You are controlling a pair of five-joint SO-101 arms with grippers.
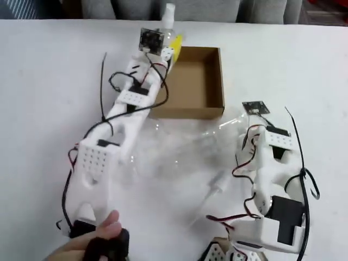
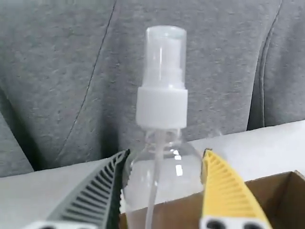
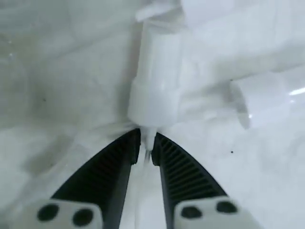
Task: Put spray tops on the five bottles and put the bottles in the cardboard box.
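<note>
Nothing here that I can read.
My bottle (image 2: pixel 162 179) is clear, unlabelled plastic; the box (image 1: pixel 213 81) is plain brown card; the table (image 1: pixel 43 65) carries no lettering.

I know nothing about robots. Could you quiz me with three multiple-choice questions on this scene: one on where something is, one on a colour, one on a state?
1. Where is the bottle held by the left gripper?
A at the box edge
B lying mid-table
C in a person's hand

2. Its fingers are:
A both black
B one grey, one yellow
C both red

3. That bottle's neck is:
A bare
B corked
C fitted with a spray top

Answers: A, cardboard shows just below the bottle; B, the left wrist view shows both colours; C, a white top sits on the neck.
</note>
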